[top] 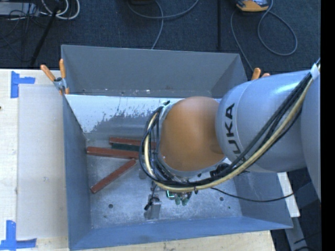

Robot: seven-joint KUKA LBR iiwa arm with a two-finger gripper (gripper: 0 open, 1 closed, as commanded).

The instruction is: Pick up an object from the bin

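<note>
My gripper [153,207] reaches down toward the bin floor near the front middle, just below the arm's orange cover, and no thing shows in it. To its upper left lies a reddish-brown flat stick [113,177], slanting across the floor. Farther back, a second brown stick [111,151] lies nearly level. Behind that one are a third brown stick [124,140] and a dark green stick [125,146], their right ends hidden under the arm.
The arm and its orange cover with looped cables hang over the bin's middle and right, hiding the floor there. The bin's sloping walls rise on all sides. Bare floor shows at the front left.
</note>
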